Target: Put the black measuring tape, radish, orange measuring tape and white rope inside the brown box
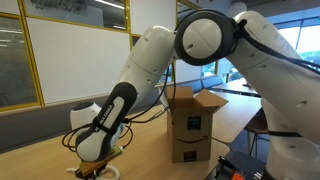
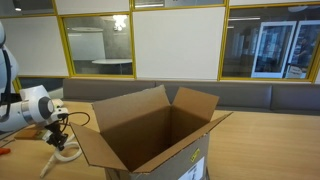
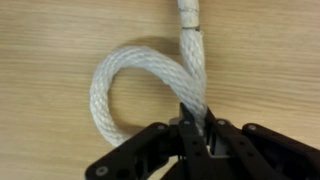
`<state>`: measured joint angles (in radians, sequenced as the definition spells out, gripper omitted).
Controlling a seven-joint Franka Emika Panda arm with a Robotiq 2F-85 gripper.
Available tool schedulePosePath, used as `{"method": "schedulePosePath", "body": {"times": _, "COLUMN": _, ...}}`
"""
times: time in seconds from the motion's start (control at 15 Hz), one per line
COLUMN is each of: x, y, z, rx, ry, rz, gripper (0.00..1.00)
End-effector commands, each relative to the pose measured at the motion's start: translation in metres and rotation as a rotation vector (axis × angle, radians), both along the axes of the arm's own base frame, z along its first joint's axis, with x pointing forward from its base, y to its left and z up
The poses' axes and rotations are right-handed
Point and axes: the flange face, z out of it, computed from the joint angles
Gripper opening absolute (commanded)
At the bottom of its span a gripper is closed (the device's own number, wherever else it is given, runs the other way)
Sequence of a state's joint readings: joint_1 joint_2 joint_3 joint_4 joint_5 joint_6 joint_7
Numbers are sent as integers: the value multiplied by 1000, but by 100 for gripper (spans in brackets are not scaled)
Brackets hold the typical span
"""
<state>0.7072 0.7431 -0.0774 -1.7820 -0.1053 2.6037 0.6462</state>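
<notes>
In the wrist view my gripper is shut on the white rope, which curls in a loop on the wooden table with one taped end pointing up the frame. In both exterior views the gripper is low at the table, with rope under it. The brown box stands open beside the arm, its smile-arrow logo showing; it fills the foreground in an exterior view. The two measuring tapes and the radish are out of view.
The wooden table runs under everything. The arm's large white links block much of an exterior view. A small orange-red item lies at the table's edge. Glass partitions and a bench stand behind.
</notes>
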Motion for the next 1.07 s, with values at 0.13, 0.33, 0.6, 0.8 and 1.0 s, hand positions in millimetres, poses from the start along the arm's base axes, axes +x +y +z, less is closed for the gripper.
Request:
{"method": "schedulePosePath", "body": {"times": 0.13, "x": 7, "y": -41, "z": 95, "rx": 4, "ry": -123, "rz": -82, "gripper": 10}}
{"method": "schedulePosePath", "body": {"times": 0.33, "x": 9, "y": -72, "z": 150, "rx": 11, "ry": -203, "rz": -137, "gripper": 10}}
{"method": "schedulePosePath", "body": {"times": 0.6, "x": 7, "y": -117, "z": 227, "rx": 15, "ry": -329, "rz": -232, "gripper": 10}}
{"method": "schedulePosePath", "body": {"times": 0.8, "x": 0, "y": -155, "z": 287, "rx": 6, "ry": -431, "rz": -304, "gripper": 10}}
{"method": "schedulePosePath", "body": {"times": 1.0, "x": -12, "y": -194, "z": 341, "rx": -28, "ry": -529, "rz": -377, "gripper": 10}}
